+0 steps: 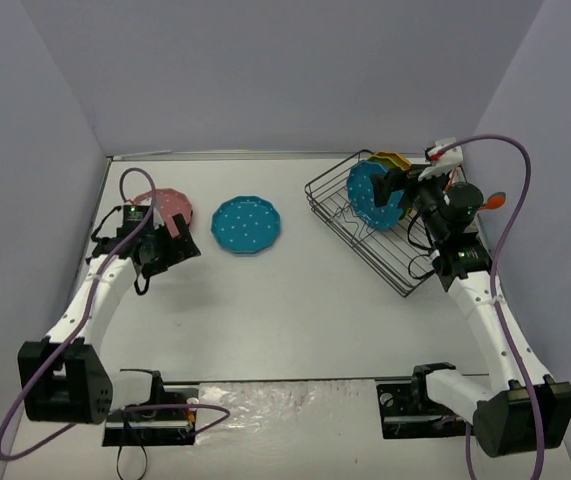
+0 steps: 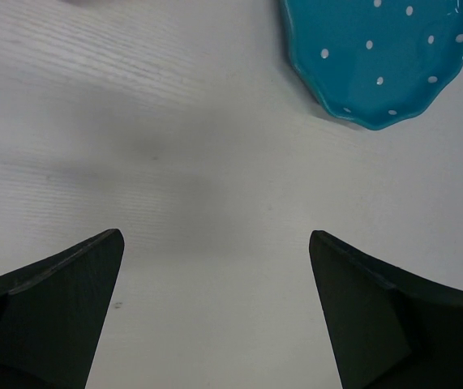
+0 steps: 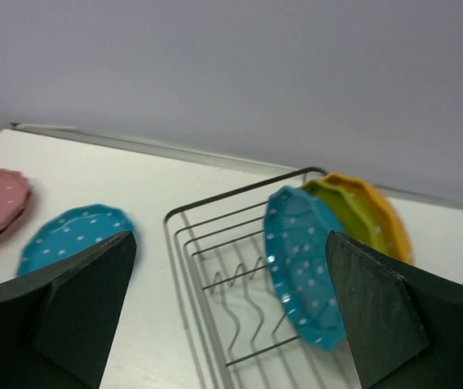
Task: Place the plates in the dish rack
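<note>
The dark wire dish rack (image 1: 350, 238) stands at the back right. A blue dotted plate (image 1: 371, 195) stands on edge in it, with a yellow-green plate (image 1: 383, 162) and an orange plate (image 1: 398, 158) behind. My right gripper (image 1: 397, 187) is open and empty high above the rack, clear of the standing blue plate (image 3: 304, 267); the rack's rim (image 3: 231, 192) shows below it. A second blue plate (image 1: 248, 224) lies flat mid-table. Pink plates (image 1: 168, 204) are stacked at the left. My left gripper (image 1: 177, 247) is open and empty over bare table, just in front of the pink stack; the flat blue plate (image 2: 385, 57) is ahead to its right.
Grey walls close the table at the back and both sides. A small orange-red object (image 1: 495, 200) sits right of the rack by the right wall. The near half of the rack holds only wavy dividers (image 3: 251, 312).
</note>
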You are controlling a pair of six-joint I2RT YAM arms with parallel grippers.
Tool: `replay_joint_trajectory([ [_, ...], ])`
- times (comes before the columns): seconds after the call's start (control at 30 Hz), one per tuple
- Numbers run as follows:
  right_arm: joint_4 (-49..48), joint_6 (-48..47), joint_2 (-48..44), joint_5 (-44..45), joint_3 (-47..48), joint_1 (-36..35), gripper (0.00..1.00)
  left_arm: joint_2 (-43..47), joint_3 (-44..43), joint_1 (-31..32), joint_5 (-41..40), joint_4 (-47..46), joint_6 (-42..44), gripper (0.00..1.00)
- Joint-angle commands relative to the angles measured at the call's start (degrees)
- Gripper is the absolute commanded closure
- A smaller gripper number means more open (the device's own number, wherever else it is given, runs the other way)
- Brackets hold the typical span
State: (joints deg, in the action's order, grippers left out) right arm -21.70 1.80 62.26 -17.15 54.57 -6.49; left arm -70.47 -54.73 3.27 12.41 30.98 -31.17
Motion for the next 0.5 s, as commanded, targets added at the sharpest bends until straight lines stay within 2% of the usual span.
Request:
replay_joint_trajectory([
  [0.0,-7.3,12.7,-4.0,-3.9,-5.6,-2.4,0.00,-8.1,-9.8,5.3,-0.1,-4.5,-6.4,0.03],
  [0.13,-3.6,14.5,-3.3,-5.6,-6.3,-4.7,0.00,-18.1,-16.3,7.2,-2.9,-4.3,-9.5,0.03],
  [0.3,-6.6,15.1,-4.8,-5.8,-10.0,-9.5,0.00,-30.3,-24.9,8.1,-7.2,-1.2,-12.2,0.04],
  [0.47,-7.0,14.6,-5.6,-5.5,-11.3,-12.7,0.00,-38.8,-32.4,8.5,-9.1,1.1,-13.1,0.14],
])
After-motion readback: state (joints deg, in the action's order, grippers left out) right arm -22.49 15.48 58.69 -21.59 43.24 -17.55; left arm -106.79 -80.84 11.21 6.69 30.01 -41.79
